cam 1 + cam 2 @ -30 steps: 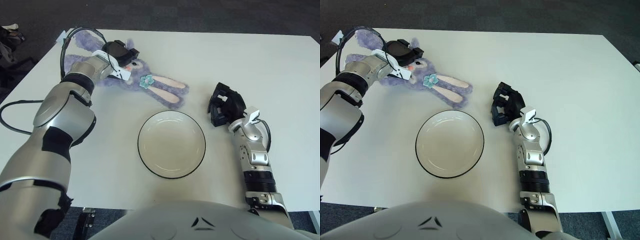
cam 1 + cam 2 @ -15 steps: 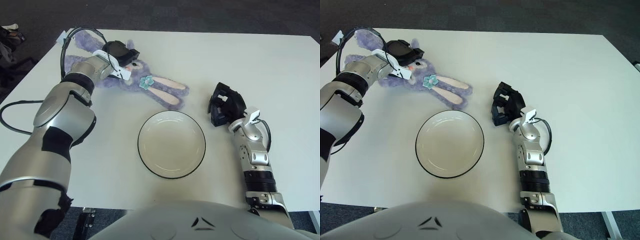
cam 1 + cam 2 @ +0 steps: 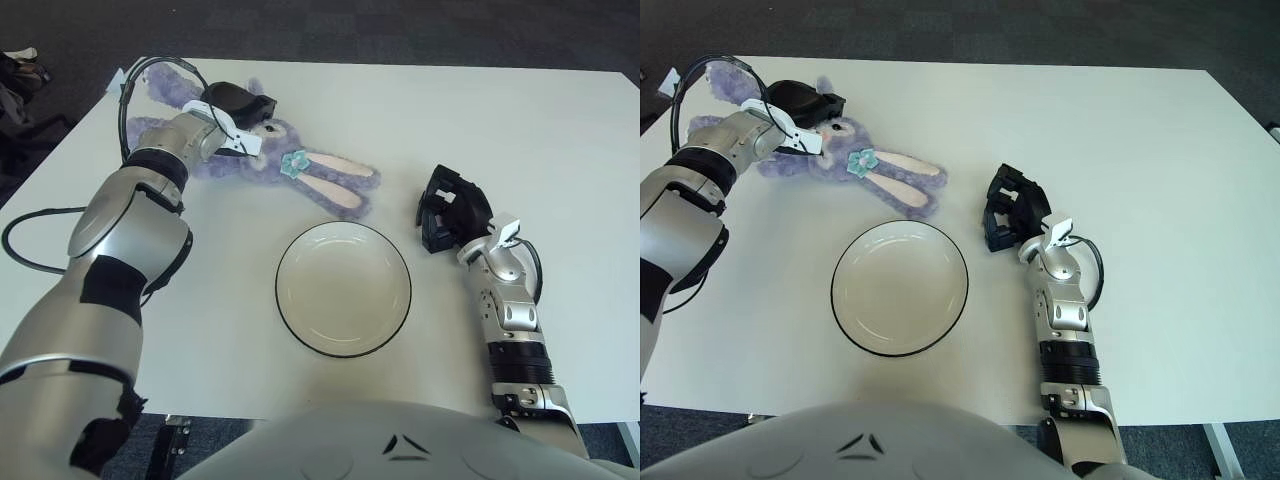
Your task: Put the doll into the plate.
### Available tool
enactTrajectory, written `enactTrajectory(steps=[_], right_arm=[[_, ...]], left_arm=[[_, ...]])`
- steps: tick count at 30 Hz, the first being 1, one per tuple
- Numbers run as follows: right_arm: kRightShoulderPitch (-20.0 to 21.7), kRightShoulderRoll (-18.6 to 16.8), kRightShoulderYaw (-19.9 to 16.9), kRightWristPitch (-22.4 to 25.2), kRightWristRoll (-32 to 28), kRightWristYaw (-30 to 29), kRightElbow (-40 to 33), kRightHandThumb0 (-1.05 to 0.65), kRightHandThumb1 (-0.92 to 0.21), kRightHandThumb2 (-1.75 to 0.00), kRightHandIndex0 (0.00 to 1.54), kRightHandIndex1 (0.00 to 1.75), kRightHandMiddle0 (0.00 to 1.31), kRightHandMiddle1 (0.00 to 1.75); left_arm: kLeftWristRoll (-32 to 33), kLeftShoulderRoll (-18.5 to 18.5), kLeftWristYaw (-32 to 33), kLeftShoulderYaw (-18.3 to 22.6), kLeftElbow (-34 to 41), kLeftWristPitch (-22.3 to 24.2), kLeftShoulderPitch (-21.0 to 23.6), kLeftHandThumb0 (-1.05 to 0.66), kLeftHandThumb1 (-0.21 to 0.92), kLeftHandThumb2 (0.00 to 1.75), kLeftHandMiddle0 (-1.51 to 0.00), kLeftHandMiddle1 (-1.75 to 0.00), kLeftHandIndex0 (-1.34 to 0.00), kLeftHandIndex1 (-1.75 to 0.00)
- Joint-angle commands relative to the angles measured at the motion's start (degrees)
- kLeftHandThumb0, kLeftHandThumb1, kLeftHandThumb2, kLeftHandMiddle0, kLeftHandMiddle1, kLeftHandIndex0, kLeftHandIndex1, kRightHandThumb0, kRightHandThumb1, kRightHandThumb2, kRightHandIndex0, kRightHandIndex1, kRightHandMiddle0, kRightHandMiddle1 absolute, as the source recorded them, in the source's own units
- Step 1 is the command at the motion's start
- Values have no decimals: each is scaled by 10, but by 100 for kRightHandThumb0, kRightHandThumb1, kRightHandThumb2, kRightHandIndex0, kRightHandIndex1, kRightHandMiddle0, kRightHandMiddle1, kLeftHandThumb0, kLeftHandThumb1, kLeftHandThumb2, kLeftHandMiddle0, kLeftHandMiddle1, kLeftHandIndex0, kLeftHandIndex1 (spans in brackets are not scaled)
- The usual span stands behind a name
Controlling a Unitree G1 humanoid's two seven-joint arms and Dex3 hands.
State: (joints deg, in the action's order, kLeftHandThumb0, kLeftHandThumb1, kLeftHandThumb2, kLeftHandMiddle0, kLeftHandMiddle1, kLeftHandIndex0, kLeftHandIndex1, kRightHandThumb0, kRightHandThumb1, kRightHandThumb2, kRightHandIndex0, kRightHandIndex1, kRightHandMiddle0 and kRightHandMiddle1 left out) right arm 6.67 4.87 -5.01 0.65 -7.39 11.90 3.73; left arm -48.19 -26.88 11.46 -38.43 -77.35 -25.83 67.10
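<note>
The left hand (image 3: 238,103) is at the far left part of the counter (image 3: 520,130), its dark fingers curled down over the head of the plush rabbit doll (image 3: 290,168). The fingers press into the purple fur right at the doll's face, so the hand has hold of the doll there; how tightly they close cannot be made out. The silver forearm runs back from the hand toward the near left edge of the counter, and a black cable (image 3: 135,80) loops up from the wrist over the doll's body.

The doll lies flat on the white counter, near the far left corner. Its purple body sits under and behind the hand, a small teal bow (image 3: 293,163) shows just right of the hand, and its two long ears with pink linings stretch away toward the middle of the counter. The tip of the nearer ear comes close to the far rim of the plate (image 3: 290,310) but stays apart from it.

The plate is round, pale inside with a dark rim, and sits toward the middle of the near edge of the counter. Nothing lies in it.

The right hand (image 3: 448,210) shows just to the right of the plate, its black fingers folded in on themselves and holding nothing, its forearm running back to the near edge of the counter
</note>
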Motion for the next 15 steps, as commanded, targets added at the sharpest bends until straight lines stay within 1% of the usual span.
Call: enactTrajectory(steps=[1,4,6,10,15], right_arm=[[-24,5,-1,24,1,-4,27,-1,8,-175,91,169,69,175],[-23,6,-2,22,1,-4,29,-1,8,-175,91,169,69,175],[-22,6,-2,21,1,-3,31,-1,8,-175,91,170,69,175],[-21,8,-2,20,0,-1,35,-1,8,-175,91,170,69,175],[-18,10,-3,19,-3,2,40,-1,8,-175,91,170,69,175]], left_arm=[[27,8,-24,25,-2,6,-21,-1,-6,171,-95,-165,-65,-172],[46,10,-35,43,0,10,-25,-1,-6,167,-98,-154,-66,-174],[53,11,-41,51,1,12,-27,-1,-7,164,-102,-142,-68,-174],[67,10,-50,67,2,15,-31,-1,-7,160,-105,-128,-72,-175],[78,9,-57,79,5,17,-34,-1,-8,159,-107,-123,-74,-175]])
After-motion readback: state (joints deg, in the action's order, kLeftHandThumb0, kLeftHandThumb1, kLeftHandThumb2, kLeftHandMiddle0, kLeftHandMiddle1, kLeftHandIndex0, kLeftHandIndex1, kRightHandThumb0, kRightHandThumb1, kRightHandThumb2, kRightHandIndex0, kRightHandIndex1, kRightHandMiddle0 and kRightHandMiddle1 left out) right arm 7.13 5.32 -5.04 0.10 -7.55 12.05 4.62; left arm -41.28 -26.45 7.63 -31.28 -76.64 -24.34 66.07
